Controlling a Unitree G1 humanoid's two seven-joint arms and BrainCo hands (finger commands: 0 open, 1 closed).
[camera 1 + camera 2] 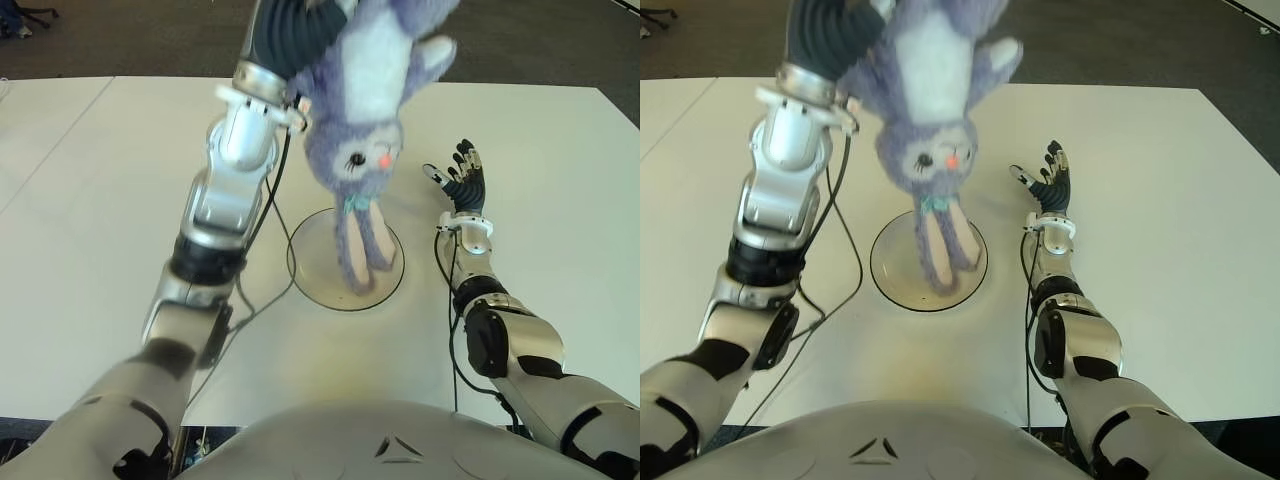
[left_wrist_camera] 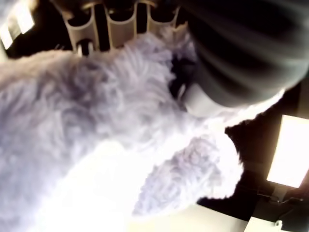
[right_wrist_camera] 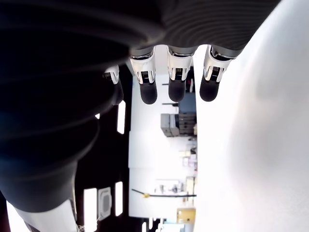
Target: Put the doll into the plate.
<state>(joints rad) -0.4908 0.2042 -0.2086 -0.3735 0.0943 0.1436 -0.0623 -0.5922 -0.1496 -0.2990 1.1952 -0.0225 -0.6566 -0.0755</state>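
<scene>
Left hand [image 1: 290,40] around dangling doll [image 1: 365,140]

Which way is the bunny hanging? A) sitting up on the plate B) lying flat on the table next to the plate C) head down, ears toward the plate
C: the left hand holds the bunny upside down, ears dangling over the plate.

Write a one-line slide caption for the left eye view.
Left hand dangles the purple doll head-down over the plate; open right hand shows right of it.
</scene>
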